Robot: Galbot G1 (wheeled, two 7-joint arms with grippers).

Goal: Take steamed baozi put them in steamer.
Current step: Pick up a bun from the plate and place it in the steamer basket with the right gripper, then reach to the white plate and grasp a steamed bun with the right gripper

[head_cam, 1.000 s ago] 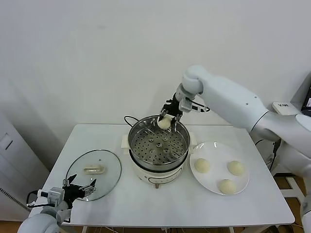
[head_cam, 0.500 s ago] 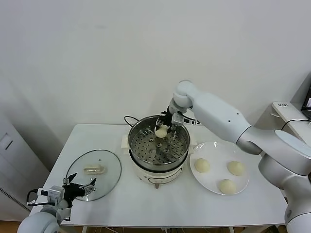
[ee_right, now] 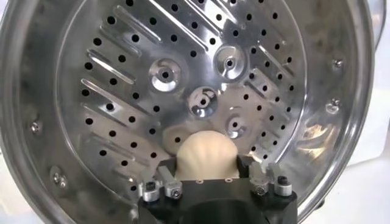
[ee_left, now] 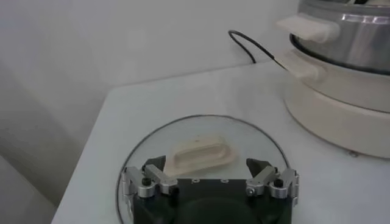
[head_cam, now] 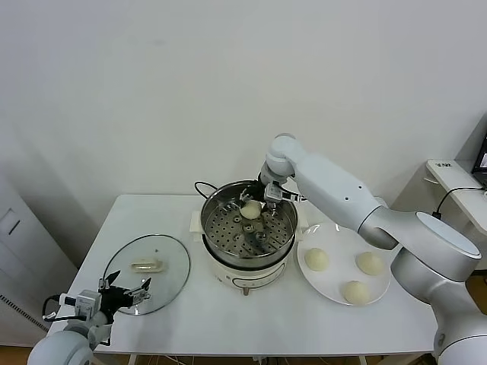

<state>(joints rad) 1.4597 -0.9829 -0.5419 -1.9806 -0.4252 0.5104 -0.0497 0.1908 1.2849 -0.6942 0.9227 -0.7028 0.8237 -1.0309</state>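
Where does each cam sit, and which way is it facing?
Head: high on the robot, looking forward and down at the table; both arms show, the right gripper inside the steamer.
Left wrist: low behind the open left gripper, facing the glass lid.
Right wrist: above the steamer's perforated tray, looking down past a baozi between its fingers.
Shared: all three show the steamer; head and left wrist share the lid.

Open left hand (ee_left: 210,182) above glass lid (ee_left: 201,152)
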